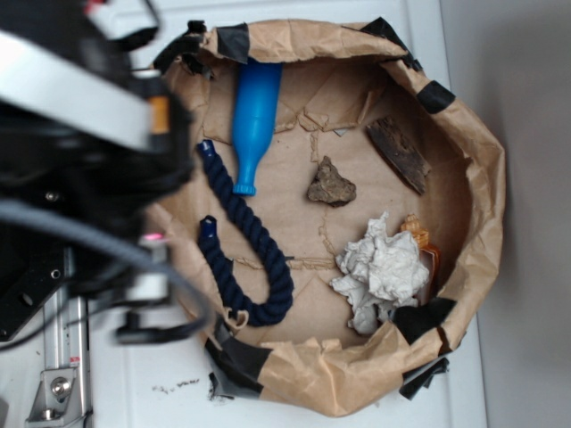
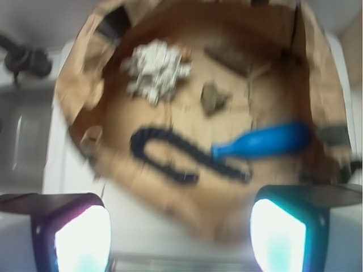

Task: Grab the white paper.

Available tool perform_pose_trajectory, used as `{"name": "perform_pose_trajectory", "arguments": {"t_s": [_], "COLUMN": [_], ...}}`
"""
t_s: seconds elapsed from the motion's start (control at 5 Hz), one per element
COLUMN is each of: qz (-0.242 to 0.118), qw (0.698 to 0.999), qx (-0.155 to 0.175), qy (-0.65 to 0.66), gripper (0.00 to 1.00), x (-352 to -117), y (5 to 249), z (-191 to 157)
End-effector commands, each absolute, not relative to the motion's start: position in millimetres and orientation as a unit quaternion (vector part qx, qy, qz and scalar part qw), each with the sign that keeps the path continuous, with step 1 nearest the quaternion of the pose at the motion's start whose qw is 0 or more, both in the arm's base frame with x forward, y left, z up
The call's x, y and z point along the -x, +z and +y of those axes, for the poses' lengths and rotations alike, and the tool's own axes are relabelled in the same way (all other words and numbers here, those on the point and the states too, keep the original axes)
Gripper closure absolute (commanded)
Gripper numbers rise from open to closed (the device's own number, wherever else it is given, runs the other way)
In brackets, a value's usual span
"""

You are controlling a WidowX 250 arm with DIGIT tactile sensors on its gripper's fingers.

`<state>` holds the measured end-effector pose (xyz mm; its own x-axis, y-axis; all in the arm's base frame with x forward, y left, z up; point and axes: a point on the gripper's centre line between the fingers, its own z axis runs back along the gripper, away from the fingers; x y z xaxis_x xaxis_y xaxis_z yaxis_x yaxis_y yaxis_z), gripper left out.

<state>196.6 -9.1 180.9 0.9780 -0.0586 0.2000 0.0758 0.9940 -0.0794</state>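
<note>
Brown paper lines a shallow basin (image 1: 486, 178) whose rim is patched with black tape, and inside it the white paper (image 1: 382, 269), a crumpled, heavily creased wad, lies against the wall on the side away from the robot. Just beside the wad, pressed to that wall, sits an orange-brown object too hidden to identify. A brown rock (image 1: 331, 185) rests near the middle of the liner, apart from the wad, with a dark strip of bark (image 1: 398, 153) lying beyond it. A blue bottle (image 1: 252, 118) lies on its side, its neck close to a dark blue rope (image 1: 252, 253) that curls in a hook shape along the near side. The gripper (image 2: 180, 235) hangs outside the basin above its near rim, its two fingers (image 2: 79, 232) spread wide apart and holding nothing, well away from the wad; the wrist view is blurred.
</note>
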Motion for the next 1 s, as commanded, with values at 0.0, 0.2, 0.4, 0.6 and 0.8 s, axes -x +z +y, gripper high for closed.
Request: {"name": "perform_pose_trajectory", "arguments": {"t_s": [0.0, 0.2, 0.4, 0.6, 0.8], "qz": [-0.086, -0.079, -0.093, -0.106, -0.122], "qw": [0.995, 0.996, 0.993, 0.988, 0.984], "qx": [0.036, 0.024, 0.022, 0.029, 0.015], "qy": [-0.031, -0.041, -0.068, -0.109, -0.132], "gripper": [0.00, 0.00, 0.00, 0.00, 0.00], "x": [-258.5, -270.1, -278.3, -285.8, -302.1], "y": [134.7, 108.8, 93.0, 83.3, 73.8], "z": [-4.6, -17.1, -34.7, -64.4, -82.1]}}
